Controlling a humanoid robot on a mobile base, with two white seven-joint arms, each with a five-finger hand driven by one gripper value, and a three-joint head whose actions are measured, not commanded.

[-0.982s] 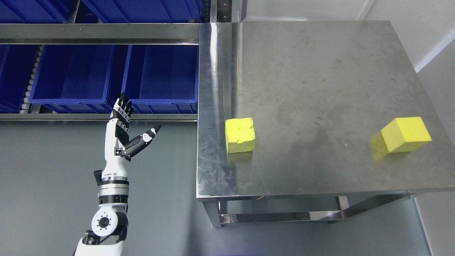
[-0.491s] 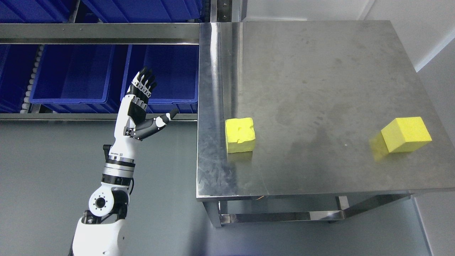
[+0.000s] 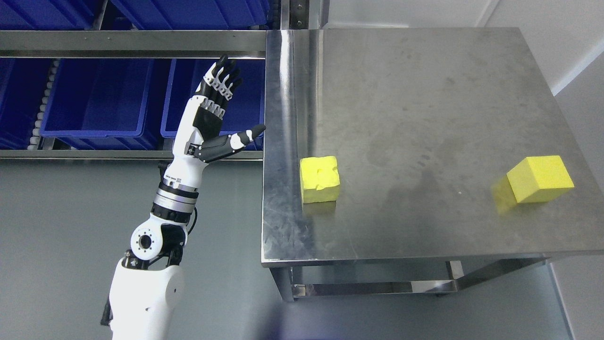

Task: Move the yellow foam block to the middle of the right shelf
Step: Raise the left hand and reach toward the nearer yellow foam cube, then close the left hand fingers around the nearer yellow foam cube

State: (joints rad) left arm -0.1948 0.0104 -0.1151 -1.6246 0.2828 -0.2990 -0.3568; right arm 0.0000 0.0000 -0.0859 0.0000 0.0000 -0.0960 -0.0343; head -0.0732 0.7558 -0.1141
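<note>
The left hand [image 3: 214,120] is up beside the table [image 3: 424,94], fingers spread wide, holding nothing. The chewed-looking yellow foam block [image 3: 319,179] sits near the table's left edge (another yellow block [image 3: 539,178] waits far right). Nothing is picked up yet.

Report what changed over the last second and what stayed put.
The left hand rose and swung right toward the steel table, fingers spread, holding nothing; it has not reached the table. Both yellow foam blocks, the chipped one and the far-right one, stayed where they were, as did the blue bins.
</note>
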